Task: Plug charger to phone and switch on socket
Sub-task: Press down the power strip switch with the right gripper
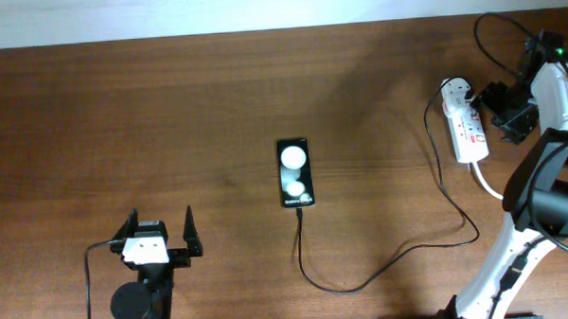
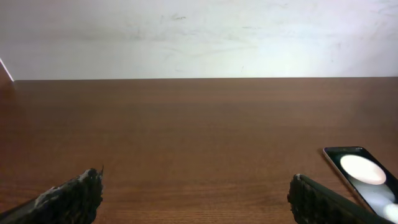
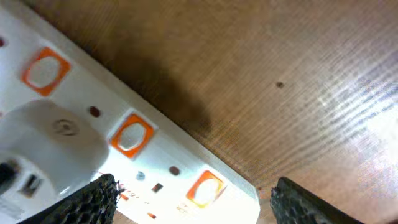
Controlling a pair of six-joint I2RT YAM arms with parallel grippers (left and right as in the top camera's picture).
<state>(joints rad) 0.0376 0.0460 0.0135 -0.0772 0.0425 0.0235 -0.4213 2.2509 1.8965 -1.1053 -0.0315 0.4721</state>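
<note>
The black phone [image 1: 295, 171] lies flat mid-table with two white spots on its face; it also shows at the right edge of the left wrist view [image 2: 364, 179]. The thin black charger cable [image 1: 364, 282] runs from the phone's near end, loops right and rises to the round white adapter [image 1: 455, 89], which sits in the white socket strip [image 1: 470, 134]. In the right wrist view the strip [image 3: 155, 155] shows orange-rimmed switches and the adapter [image 3: 50, 146]. My right gripper [image 1: 497, 110] [image 3: 193, 199] is open, close over the strip's end. My left gripper [image 1: 160, 230] [image 2: 196, 199] is open and empty.
The strip's thick white cord [image 1: 486, 183] trails toward the right arm's base. The brown wooden table [image 1: 169, 116] ends at a white wall along the far edge [image 2: 199, 37]. The right arm's own black cables hang above the strip.
</note>
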